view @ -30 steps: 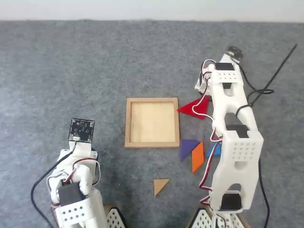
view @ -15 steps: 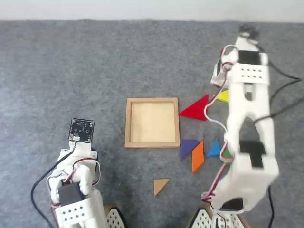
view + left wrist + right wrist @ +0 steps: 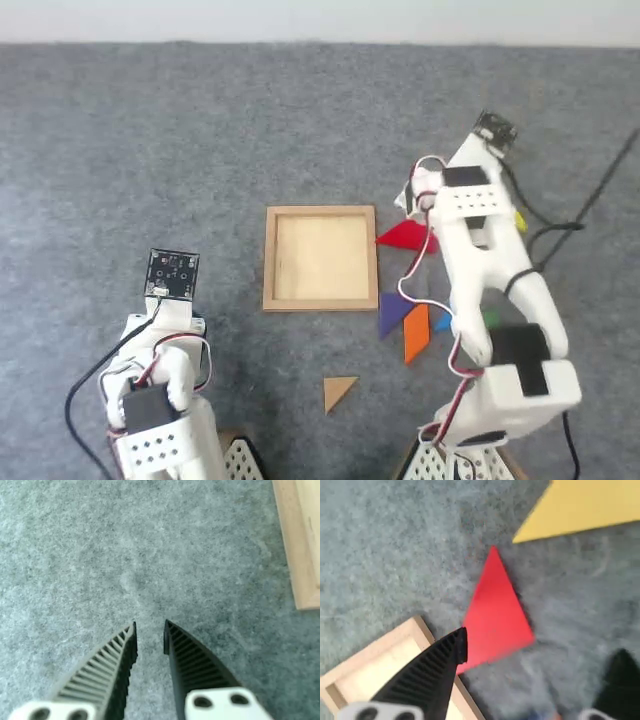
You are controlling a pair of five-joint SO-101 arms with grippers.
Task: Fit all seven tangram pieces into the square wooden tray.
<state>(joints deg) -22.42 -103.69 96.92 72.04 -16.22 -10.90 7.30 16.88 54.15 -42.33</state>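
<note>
Right claw hangs wide open and empty over the red triangle, which lies flat just beside the wooden tray — close carelessly and you may catch the rim, shoving both.

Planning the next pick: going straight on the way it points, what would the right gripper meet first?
The right gripper would most likely meet the red triangle, lying between its open jaws beside the wooden tray; depth is unclear.
</note>
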